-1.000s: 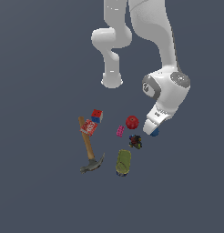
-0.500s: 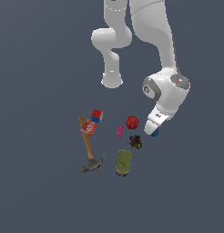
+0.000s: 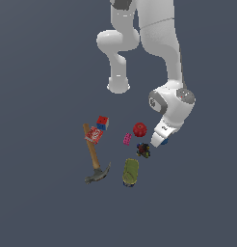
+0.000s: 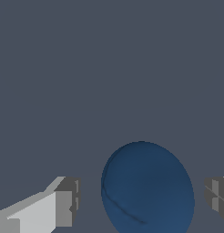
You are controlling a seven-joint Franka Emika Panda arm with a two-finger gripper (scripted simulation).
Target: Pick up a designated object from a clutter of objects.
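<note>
The designated object, a smooth blue ball [image 4: 148, 189], lies on the grey floor between my two fingers [image 4: 63, 202], with a gap on each side of it. My gripper [image 4: 141, 196] is open around it. In the exterior view my gripper [image 3: 156, 143] is down at the floor on the right edge of the clutter of objects. Only a sliver of the blue ball [image 3: 164, 141] shows behind the fingers there.
The clutter lies toward the exterior view's left of my gripper: a dark multicoloured lump [image 3: 143, 150] closest, a red apple [image 3: 139, 129], a pink block [image 3: 127, 139], an olive-green can [image 3: 130, 172], a wooden-handled hammer [image 3: 93, 154], a red box [image 3: 94, 135], a red-and-blue cube [image 3: 102, 122].
My hand has shifted slightly toward the exterior view's left, staying low at the ball. The clutter has not moved.
</note>
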